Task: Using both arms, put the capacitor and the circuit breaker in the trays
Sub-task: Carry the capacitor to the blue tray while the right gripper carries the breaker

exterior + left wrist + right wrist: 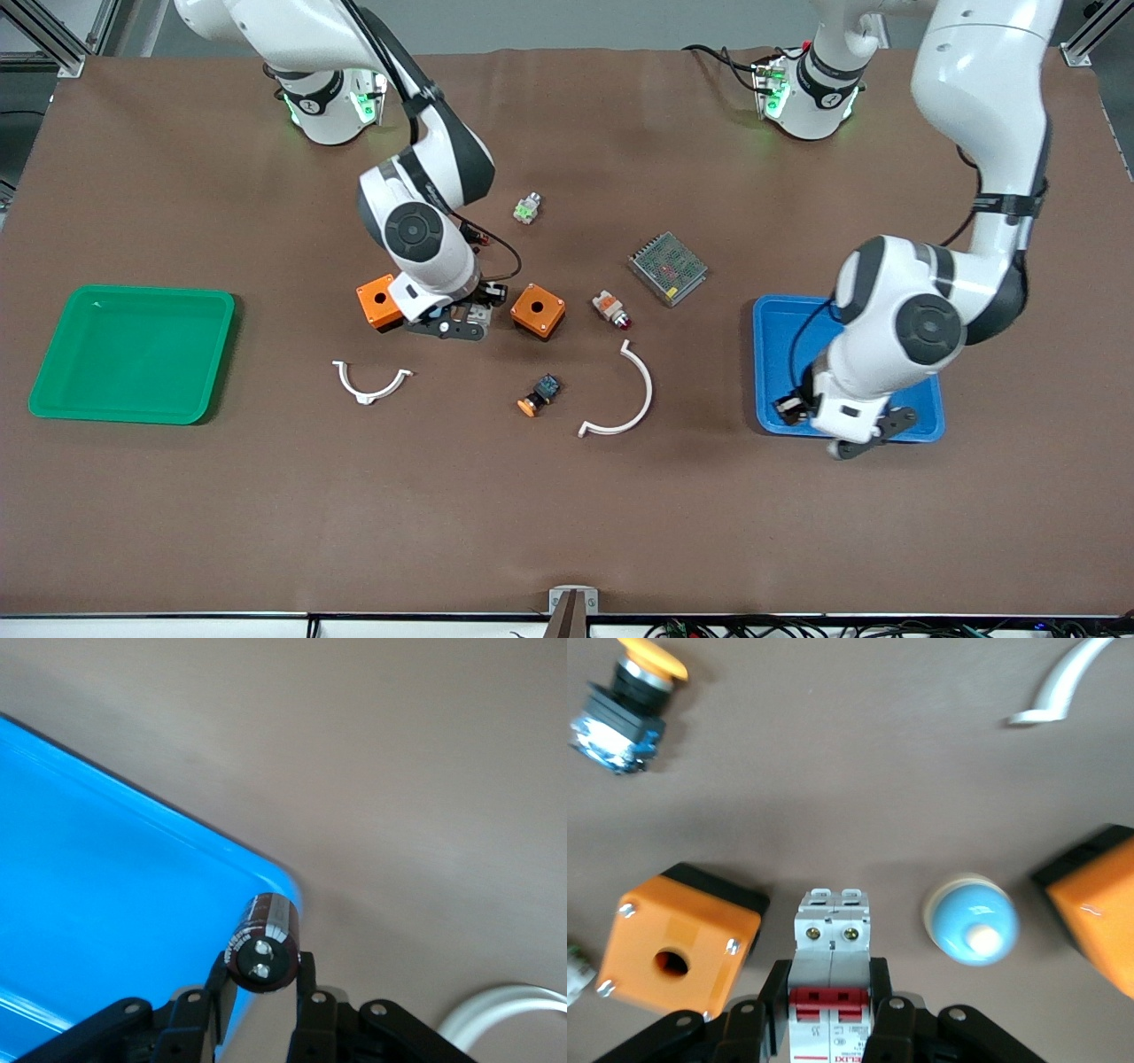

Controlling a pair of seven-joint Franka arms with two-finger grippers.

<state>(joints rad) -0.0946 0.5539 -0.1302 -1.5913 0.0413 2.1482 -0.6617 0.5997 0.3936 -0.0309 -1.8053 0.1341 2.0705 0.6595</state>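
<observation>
- Right gripper (829, 1014) is raised above the table between the two orange boxes, fingers (776, 992) clamping the circuit breaker (830, 979) from both sides; one breaker, white-grey body, red toggles facing up.
- In the front view the right gripper (454, 321) is mostly hiding the breaker; only a pale bit is showing under the wrist.
- Left gripper (259, 988) is hanging over the blue tray's (106, 904) corner nearest the front camera, fingers (308, 988) pinching the capacitor (263, 942); one capacitor, dark cylinder, two metal terminals on its end face.
- Front view: left gripper (855, 432) is showing at the blue tray (775, 354) edge; capacitor is a small dark shape there.
- Two orange boxes with round holes: one (376, 301) toward the right arm's end, one (538, 310) toward the left arm's end, breaker between them.
- Two trays: the blue one, plus a green tray (133, 353) at the right arm's end of the table.
- Two white curved strips: small one (370, 383), large one (625, 397), both nearer the front camera than the boxes.
- One orange-capped push button (539, 394) lying between the strips.
- One white-orange part with red tip (611, 309) beside the second box.
- One grey mesh-topped module (668, 268).
- One small green-white part (527, 208) nearer the arm bases.
- One pale blue dome (971, 920) is showing in the right wrist view just beside the breaker.
</observation>
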